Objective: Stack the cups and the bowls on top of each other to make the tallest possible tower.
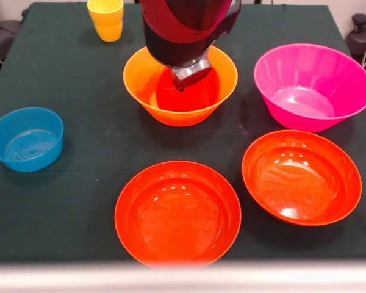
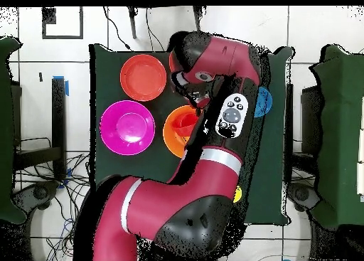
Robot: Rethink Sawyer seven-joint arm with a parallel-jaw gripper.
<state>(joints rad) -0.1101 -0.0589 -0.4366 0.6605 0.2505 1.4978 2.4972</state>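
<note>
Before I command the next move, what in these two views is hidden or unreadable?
- Gripper: open or shut cannot be told; the arm's bulk covers it in the front view, and the arm hides it overhead.
- Large orange bowl: what lies inside is unclear; a red shape shows, partly behind the gripper.
- Yellow cup: rim cut by the front view's top edge.
- Blue bowl: mostly covered by the arm overhead.
- One red-orange bowl is hidden overhead.

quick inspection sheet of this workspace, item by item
surface: dark green cloth table, nothing spilled
job's things: large orange bowl with something red-orange inside; magenta bowl; two red-orange bowls; blue bowl; yellow cups stacked, far corner
clutter: nothing seen
end effector: above the orange bowl, fingers hidden
cables: loose cables on floor
surroundings: chairs beside the table
</note>
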